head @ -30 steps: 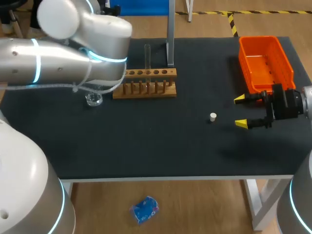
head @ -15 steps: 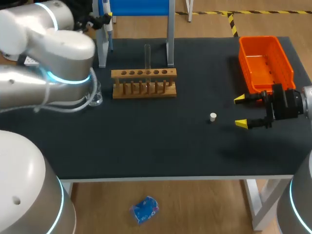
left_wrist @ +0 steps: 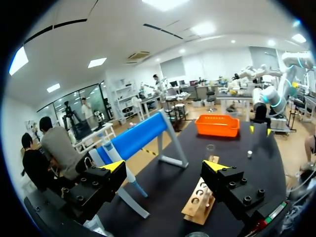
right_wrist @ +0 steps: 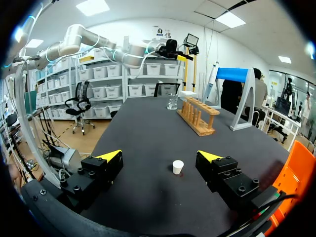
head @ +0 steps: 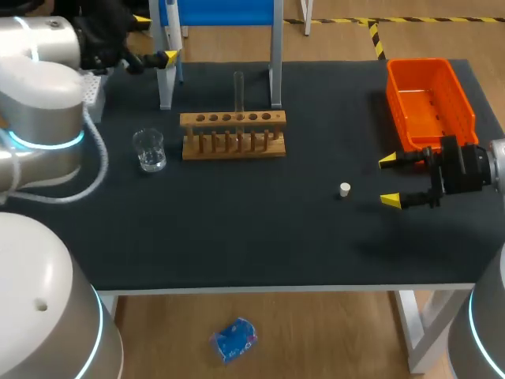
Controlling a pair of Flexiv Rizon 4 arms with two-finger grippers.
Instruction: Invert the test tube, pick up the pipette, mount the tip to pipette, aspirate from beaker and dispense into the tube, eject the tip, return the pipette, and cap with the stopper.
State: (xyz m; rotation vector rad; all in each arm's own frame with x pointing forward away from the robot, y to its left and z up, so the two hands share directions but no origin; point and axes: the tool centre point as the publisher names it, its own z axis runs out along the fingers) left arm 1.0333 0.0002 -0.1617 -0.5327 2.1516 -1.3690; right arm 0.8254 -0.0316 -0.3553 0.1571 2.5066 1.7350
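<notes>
Bare mat (head: 260, 229) runs btwn right gripper (head: 390, 180) and stopper (head: 345, 189), w/ orange bin (head: 430, 103) close beside the gripper. Rack (head: 233, 136) w/ 1 upright tube (head: 238, 91) blocks the gap btwn the 2 legs of the stand (head: 276, 63); beaker (head: 148, 150) sits just left of rack.

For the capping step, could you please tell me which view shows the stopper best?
The right wrist view: the stopper stands close ahead of the open right gripper, unobstructed. The head view shows it as a small white dot near that gripper; the left wrist view shows only a distant speck.
</notes>
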